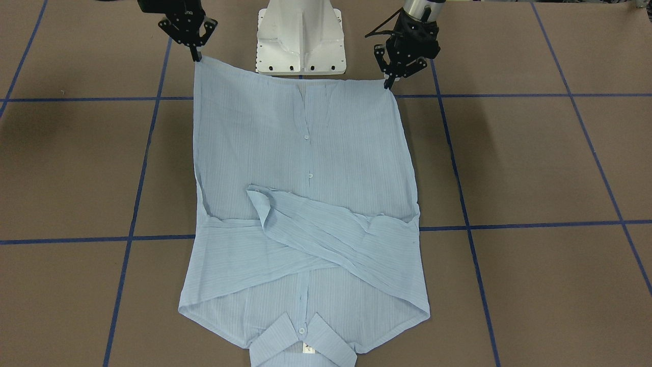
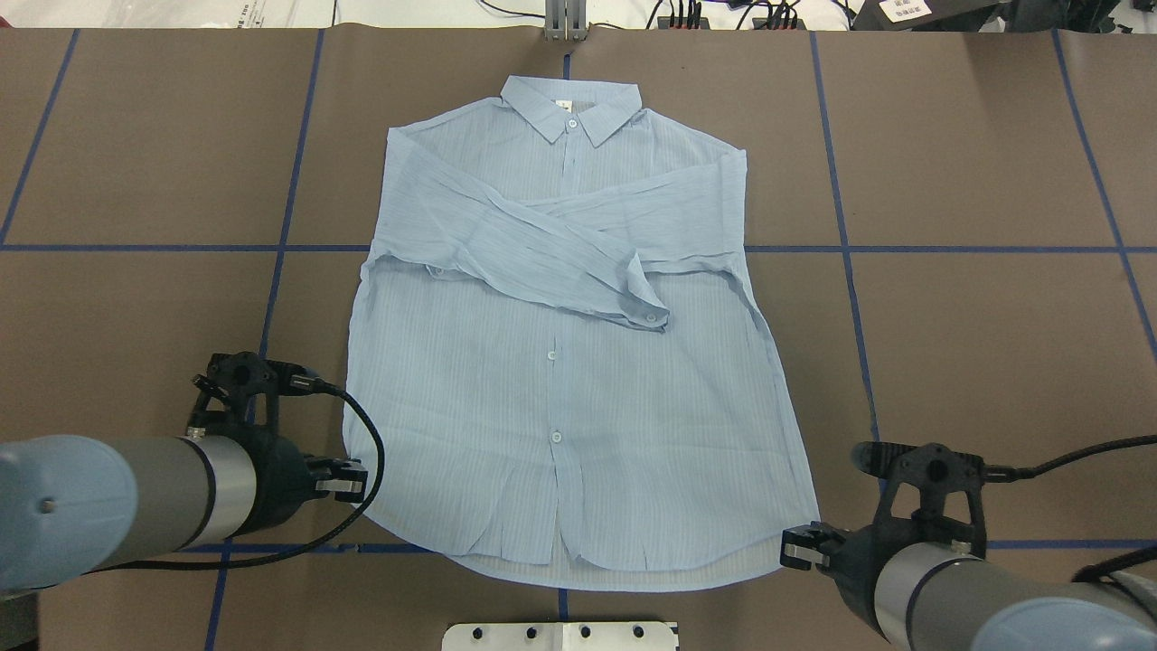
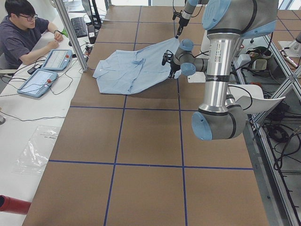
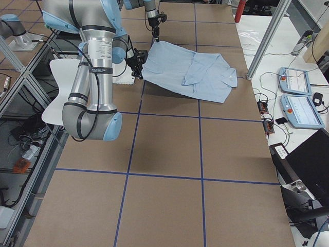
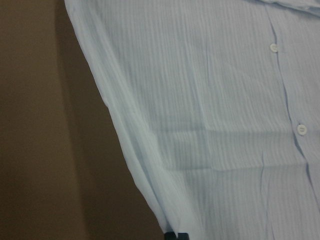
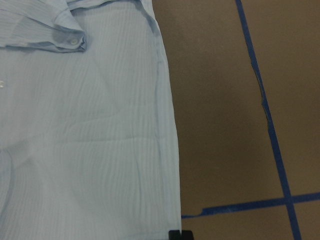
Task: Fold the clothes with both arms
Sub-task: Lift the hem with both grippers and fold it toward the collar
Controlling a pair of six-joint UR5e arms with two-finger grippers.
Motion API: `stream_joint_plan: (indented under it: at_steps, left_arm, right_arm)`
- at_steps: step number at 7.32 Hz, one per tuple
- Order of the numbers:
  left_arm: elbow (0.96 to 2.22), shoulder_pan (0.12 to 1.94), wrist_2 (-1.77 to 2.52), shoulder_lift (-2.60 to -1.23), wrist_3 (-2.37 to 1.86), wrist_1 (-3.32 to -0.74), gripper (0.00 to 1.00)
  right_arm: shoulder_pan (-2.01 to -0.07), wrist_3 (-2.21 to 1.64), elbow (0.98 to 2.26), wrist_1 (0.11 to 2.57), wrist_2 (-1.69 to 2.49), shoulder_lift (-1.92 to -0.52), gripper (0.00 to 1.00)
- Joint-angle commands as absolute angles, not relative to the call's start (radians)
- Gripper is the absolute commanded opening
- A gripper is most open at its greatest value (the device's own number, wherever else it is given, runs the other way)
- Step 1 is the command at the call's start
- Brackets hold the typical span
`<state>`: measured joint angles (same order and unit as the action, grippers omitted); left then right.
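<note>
1. Currently your shirt [image 2: 560, 398] lies front-up in the middle of the table [image 2: 976, 362]. Its collar [image 2: 569, 108] is toward the far edge on the operators' side and its hem toward the robot's edge.
2. Both sleeves [image 2: 542, 244] are folded inward and cross over the chest. The upper one's cuff [image 2: 646, 312] ends just beside the row of small white buttons [image 2: 552, 356].
3. The hem runs nearly straight between the two grippers. In the side views it is raised off the table at the robot's end, while the collar end lies flat.
4. The left gripper [image 1: 391, 81] is at the hem corner on its own side. Its jaws are narrow and pinched onto the fabric there.
5. The right gripper [image 1: 196, 55] holds the other hem corner the same way, its jaws closed tight on the cloth.
6. Each wrist view shows a side edge of the shirt running away from a dark fingertip at the bottom of the picture.
7. Blue tape lines [image 2: 976, 248] cross the brown table. The white pedestal base [image 1: 301, 38] stands at the robot's edge, just behind the hem.
8. Beyond the far edge, a person [image 3: 21, 33] sits at a desk with two blue-framed pendants [image 3: 56, 60].
</note>
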<state>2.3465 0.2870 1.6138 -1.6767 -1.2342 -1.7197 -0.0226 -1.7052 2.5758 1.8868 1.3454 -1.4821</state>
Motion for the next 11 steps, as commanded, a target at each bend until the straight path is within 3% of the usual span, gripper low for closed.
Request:
stream_joint_plan:
  at_steps: [1, 2, 3, 5, 7, 9, 11]
  left_arm:
    - [2.607, 0.328, 1.728, -1.692, -1.229, -1.428, 0.00]
    - [2.655, 0.366, 1.747, -1.716, -1.194, -1.349, 0.00]
    - [2.620, 0.397, 1.759, -1.783, -1.122, -1.304, 0.00]
    - [2.417, 0.457, 1.755, -1.944, -1.097, -1.296, 0.00]
    - [2.315, 0.553, 1.755, -2.000, -1.014, -1.302, 0.00]
    - [2.176, 0.647, 1.756, -2.103, -0.953, -1.319, 0.00]
    - [1.937, 0.727, 1.755, -2.140, -0.885, -1.534, 0.00]
  right_arm:
    - [-0.017, -1.706, 2.713, 2.276, 1.477, -1.203, 0.00]
    - [-0.041, -1.706, 2.714, 2.368, 1.505, -1.140, 0.00]
    - [-0.081, -1.704, 2.711, 2.370, 1.506, -1.135, 0.00]
    - [-0.177, -1.672, 2.694, 2.368, 1.503, -1.131, 0.00]
    - [-0.337, -1.570, 2.660, 2.367, 1.506, -1.111, 0.00]
    - [-0.461, -1.502, 2.517, 2.321, 1.505, -1.054, 0.00]
    - [-0.552, -1.470, 2.240, 2.026, 1.503, -1.054, 0.00]
